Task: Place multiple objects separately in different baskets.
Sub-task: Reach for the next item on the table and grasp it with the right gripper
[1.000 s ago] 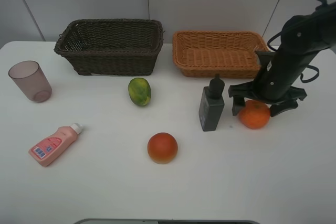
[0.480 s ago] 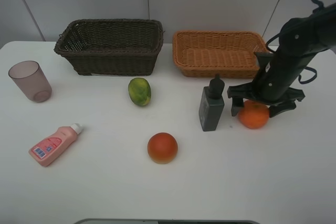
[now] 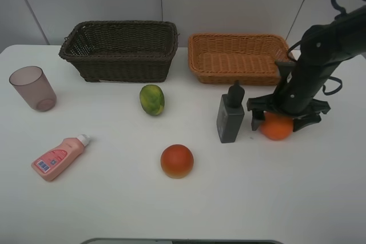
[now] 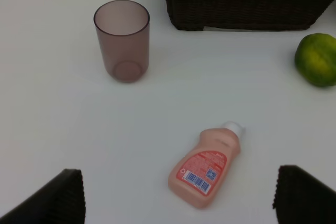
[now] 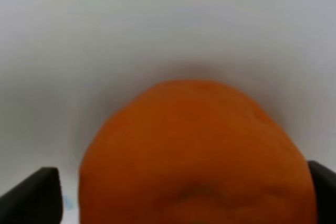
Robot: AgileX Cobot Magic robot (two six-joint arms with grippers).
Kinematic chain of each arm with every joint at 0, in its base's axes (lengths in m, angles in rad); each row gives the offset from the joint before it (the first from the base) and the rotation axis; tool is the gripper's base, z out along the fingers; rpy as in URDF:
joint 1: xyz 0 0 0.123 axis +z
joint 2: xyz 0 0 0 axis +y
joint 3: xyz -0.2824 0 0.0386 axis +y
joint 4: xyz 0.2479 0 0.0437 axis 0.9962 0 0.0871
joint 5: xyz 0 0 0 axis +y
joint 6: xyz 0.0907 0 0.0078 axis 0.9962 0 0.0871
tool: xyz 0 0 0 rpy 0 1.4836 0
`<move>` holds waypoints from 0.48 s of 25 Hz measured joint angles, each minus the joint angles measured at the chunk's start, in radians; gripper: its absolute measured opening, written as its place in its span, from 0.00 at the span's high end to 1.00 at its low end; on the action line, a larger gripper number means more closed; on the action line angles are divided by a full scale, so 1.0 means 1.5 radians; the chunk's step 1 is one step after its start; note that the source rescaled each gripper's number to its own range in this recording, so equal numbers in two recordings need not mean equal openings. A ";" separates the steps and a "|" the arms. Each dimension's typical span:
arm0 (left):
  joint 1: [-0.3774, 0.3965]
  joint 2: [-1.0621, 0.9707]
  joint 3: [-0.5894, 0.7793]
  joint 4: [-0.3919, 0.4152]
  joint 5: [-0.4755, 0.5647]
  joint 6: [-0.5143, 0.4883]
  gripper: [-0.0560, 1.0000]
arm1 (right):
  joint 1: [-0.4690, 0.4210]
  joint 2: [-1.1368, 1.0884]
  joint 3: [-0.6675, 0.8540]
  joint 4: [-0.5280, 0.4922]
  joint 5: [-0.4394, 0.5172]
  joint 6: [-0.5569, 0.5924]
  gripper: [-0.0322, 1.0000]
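Observation:
My right gripper (image 3: 281,120) is open and straddles the orange tangerine (image 3: 276,129) on the table, one finger on each side. The tangerine (image 5: 194,156) fills the right wrist view between the open gripper (image 5: 178,198) tips. A dark grey pump bottle (image 3: 230,118) stands just left of it. The left gripper (image 4: 178,198) is open above the lying pink bottle (image 4: 207,165), and is outside the high view. The mauve cup (image 4: 122,40) and green-yellow fruit (image 4: 316,59) lie beyond it. The dark brown basket (image 3: 123,67) and light orange basket (image 3: 237,37) stand at the back.
A red-orange round fruit (image 3: 176,160) sits mid-table in front. The green-yellow fruit (image 3: 151,99) lies before the dark basket. The cup (image 3: 32,88) stands upright at the far left, with the pink bottle (image 3: 58,157) nearer the front. Both baskets hold nothing.
The right gripper has come down around the tangerine, which shows less from above. Its jaws stay wide. Nothing else has moved.

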 joint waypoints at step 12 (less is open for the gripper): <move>0.000 0.000 0.000 0.000 0.000 0.000 0.08 | 0.000 0.026 0.000 -0.003 -0.012 0.000 0.07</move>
